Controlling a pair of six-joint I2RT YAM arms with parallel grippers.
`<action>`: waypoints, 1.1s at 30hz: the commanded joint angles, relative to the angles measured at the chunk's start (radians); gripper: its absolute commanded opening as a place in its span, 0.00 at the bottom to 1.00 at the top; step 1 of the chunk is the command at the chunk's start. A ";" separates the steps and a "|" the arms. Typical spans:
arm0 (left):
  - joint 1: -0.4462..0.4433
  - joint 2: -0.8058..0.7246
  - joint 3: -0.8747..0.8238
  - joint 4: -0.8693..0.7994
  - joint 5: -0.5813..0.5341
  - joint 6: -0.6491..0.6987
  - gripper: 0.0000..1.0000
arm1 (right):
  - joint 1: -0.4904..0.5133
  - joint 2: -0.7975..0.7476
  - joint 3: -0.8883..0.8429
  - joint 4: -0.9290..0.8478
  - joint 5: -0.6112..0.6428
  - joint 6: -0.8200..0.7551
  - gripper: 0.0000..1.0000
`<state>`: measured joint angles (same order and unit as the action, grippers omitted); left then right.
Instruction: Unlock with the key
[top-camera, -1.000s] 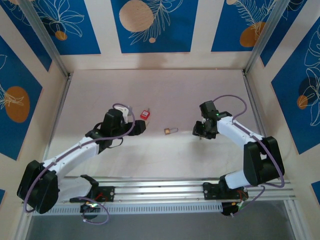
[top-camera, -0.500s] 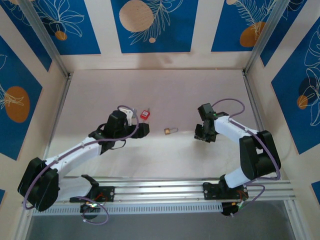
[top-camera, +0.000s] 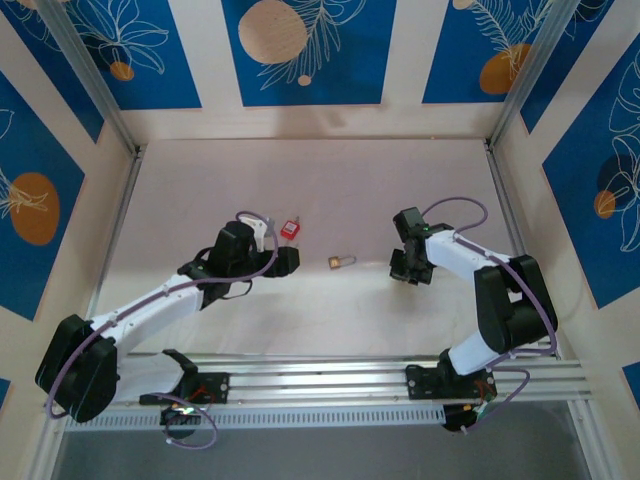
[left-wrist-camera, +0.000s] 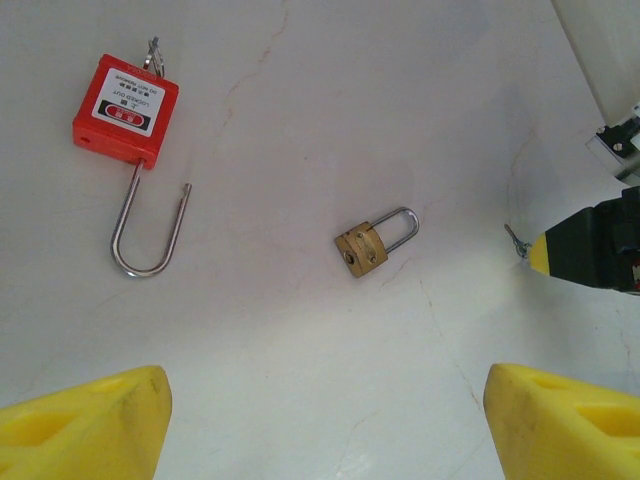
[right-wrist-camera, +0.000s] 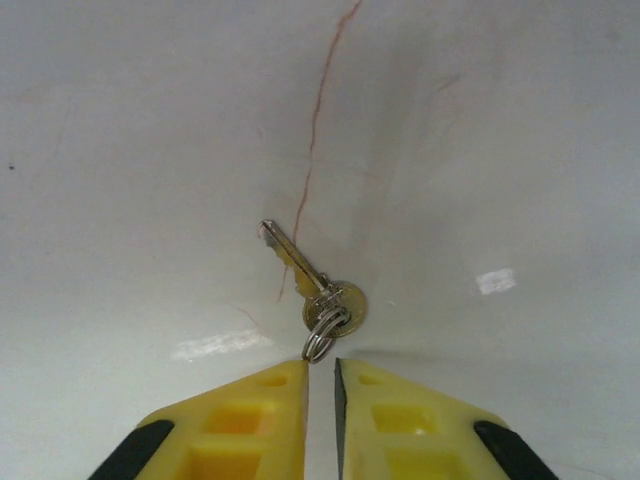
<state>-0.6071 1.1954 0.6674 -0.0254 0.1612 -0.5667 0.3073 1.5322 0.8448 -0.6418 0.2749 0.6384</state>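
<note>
A small brass padlock (left-wrist-camera: 372, 243) lies shut on the white table, between the two arms (top-camera: 340, 262). The brass key (right-wrist-camera: 325, 295) lies flat on the table with its steel ring tilted toward my right gripper (right-wrist-camera: 321, 362). That gripper's yellow fingers are drawn together to a thin slit, and the ring touches the left tip without being caught in the slit. My left gripper (left-wrist-camera: 325, 400) hovers open and empty, short of the brass padlock. In the left wrist view the right gripper's tip (left-wrist-camera: 540, 253) sits to the padlock's right.
A red safety padlock (left-wrist-camera: 125, 108) with its shackle swung open and a key in it lies on the table, left of the brass one (top-camera: 291, 228). Patterned walls (top-camera: 300, 50) enclose the table on three sides.
The right gripper's jaws have closed to a slit while it edged toward the key. The left arm reached slightly forward early on, then held still.
</note>
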 joint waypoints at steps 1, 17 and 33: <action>-0.011 0.006 0.018 0.004 0.015 0.023 0.81 | 0.012 -0.037 0.023 -0.013 0.041 0.004 0.14; -0.017 0.009 0.015 0.002 0.024 0.024 0.81 | 0.011 -0.049 0.039 -0.023 0.032 -0.011 0.20; -0.023 0.006 0.017 0.010 0.026 0.030 0.82 | 0.012 0.028 0.079 -0.054 0.071 0.015 0.24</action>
<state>-0.6197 1.1999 0.6674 -0.0254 0.1684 -0.5560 0.3176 1.5585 0.8997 -0.6548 0.3187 0.6331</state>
